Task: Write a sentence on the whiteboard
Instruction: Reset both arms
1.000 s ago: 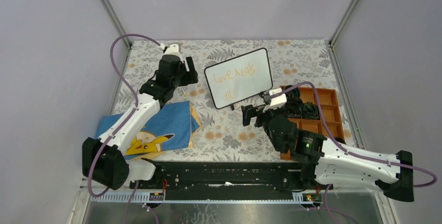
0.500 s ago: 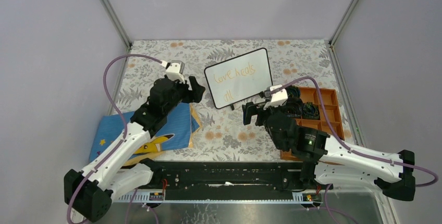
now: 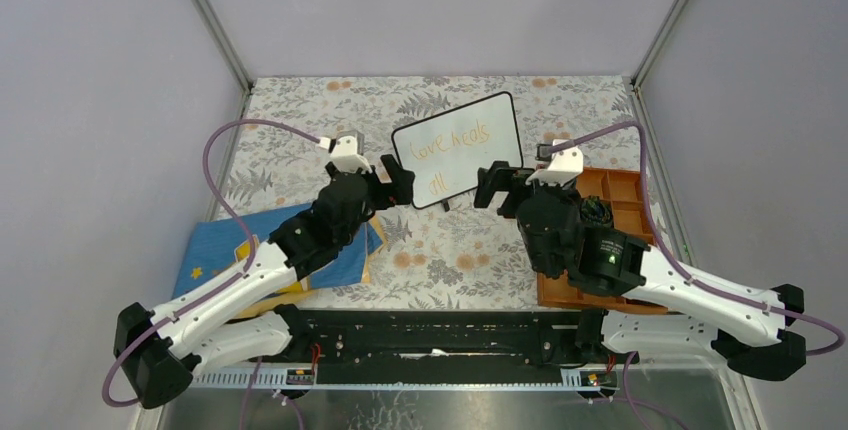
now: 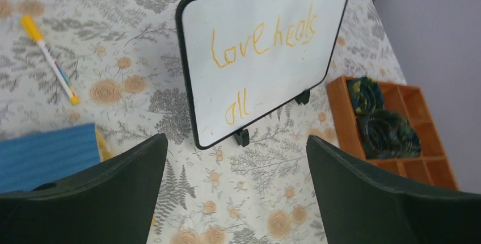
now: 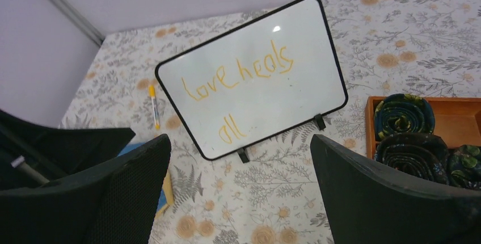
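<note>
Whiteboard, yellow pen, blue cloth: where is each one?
whiteboard [image 4: 283,76]: left wrist view, on a bare white patch near its lower right edge.
yellow pen [image 4: 52,62]: left wrist view, on the middle of its white barrel.
blue cloth [image 4: 45,156]: left wrist view, on its flat blue top.

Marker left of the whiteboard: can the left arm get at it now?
Probably yes. The marker lies alone on the table, clear of the whiteboard, with nothing over it; the left claw is open, empty and near.

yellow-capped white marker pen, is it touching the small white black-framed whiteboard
Apart: left wrist view shows floral cloth between the marker and the whiteboard.
</note>
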Motion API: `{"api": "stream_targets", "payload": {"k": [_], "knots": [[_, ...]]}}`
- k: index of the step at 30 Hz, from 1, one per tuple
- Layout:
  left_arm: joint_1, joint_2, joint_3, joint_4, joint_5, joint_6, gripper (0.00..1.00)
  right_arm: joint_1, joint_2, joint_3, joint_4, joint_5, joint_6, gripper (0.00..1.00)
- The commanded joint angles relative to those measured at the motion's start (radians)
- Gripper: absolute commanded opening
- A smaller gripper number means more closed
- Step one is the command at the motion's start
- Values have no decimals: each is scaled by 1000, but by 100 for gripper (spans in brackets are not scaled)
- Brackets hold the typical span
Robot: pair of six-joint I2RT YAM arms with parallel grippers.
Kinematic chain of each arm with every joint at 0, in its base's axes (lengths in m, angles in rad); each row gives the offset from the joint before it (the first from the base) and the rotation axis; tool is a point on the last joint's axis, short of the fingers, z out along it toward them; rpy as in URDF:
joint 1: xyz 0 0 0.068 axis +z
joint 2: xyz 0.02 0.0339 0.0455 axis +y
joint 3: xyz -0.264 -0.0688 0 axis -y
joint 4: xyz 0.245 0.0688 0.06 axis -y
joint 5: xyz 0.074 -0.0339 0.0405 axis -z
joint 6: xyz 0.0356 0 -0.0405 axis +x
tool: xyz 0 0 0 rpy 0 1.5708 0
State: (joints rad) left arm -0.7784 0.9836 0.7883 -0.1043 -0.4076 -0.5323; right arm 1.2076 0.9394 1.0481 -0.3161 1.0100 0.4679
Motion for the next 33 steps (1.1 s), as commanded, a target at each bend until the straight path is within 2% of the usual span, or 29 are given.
{"api": "stream_targets", "payload": {"k": [1, 4, 6, 8, 10, 12, 14, 15, 16, 20, 25, 29, 33], "knots": [[-62, -28, 33, -79, -327, -292, 99, -5, 32, 85, 72, 176, 27, 100], [-81, -33, 118, -167, -321, -287, 99, -5, 116, 216, 54, 143, -71, 100], [-82, 9, 238, -277, -298, -214, 99, -5, 168, 326, 33, 48, -169, 100], [-82, 67, 365, -392, -285, -103, 94, -5, 211, 410, 44, -1, -246, 100], [-82, 123, 470, -481, -287, -10, 96, -5, 221, 429, 130, 12, -307, 100], [-81, 158, 537, -537, -311, 27, 99, -5, 184, 353, 338, 24, -359, 100], [-82, 155, 559, -538, -306, 76, 99, -5, 109, 196, 637, -79, -474, 100], [-82, 147, 563, -525, -300, 103, 99, -5, 78, 125, 751, -137, -537, 100], [-82, 133, 562, -507, -289, 132, 99, -5, 68, 103, 792, -163, -571, 100], [-82, 66, 537, -405, -233, 248, 99, -5, 159, 223, 720, -29, -671, 100], [-82, 22, 531, -286, -255, 314, 99, -5, 201, 183, 808, 12, -789, 100], [-82, 45, 620, -286, -261, 323, 99, -5, 157, 165, 817, -11, -812, 100], [-82, 64, 752, -322, -249, 357, 99, -6, 133, 232, 803, -8, -869, 100]]}}
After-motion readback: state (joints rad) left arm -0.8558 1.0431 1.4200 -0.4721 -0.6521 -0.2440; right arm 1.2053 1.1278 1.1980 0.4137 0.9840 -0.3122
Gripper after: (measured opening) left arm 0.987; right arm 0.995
